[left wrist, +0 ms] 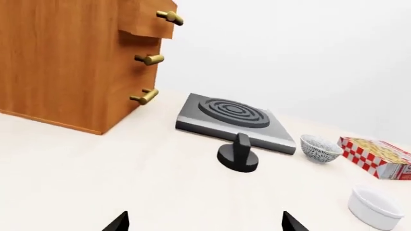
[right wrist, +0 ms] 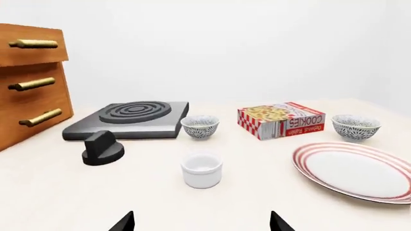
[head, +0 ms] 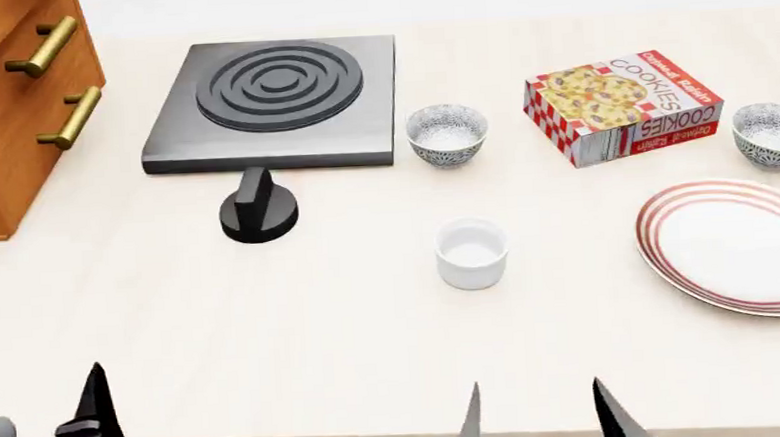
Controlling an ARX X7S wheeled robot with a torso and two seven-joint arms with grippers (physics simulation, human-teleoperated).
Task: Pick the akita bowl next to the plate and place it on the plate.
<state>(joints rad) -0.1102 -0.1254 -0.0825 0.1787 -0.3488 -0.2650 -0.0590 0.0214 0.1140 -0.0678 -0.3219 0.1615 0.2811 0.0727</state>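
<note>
The plate (head: 732,251), white with red-brown rings, lies at the table's right. Just behind it sits the akita bowl (head: 773,133), grey-and-white patterned and upright. In the right wrist view the same bowl (right wrist: 355,126) stands beyond the plate (right wrist: 356,168). My right gripper (head: 535,406) hangs open over the front edge, left of the plate, nothing between its fingers (right wrist: 201,222). My left gripper (head: 39,402) is open at the front left corner, far from both (left wrist: 204,222). A twin bowl (head: 448,133) sits by the stove.
A cookie box (head: 620,104) stands between the two bowls. A plain white cup (head: 472,252) sits mid-table. A grey stove plate (head: 276,94) and its black knob (head: 258,207) are at the back left, beside a wooden drawer cabinet (head: 11,108).
</note>
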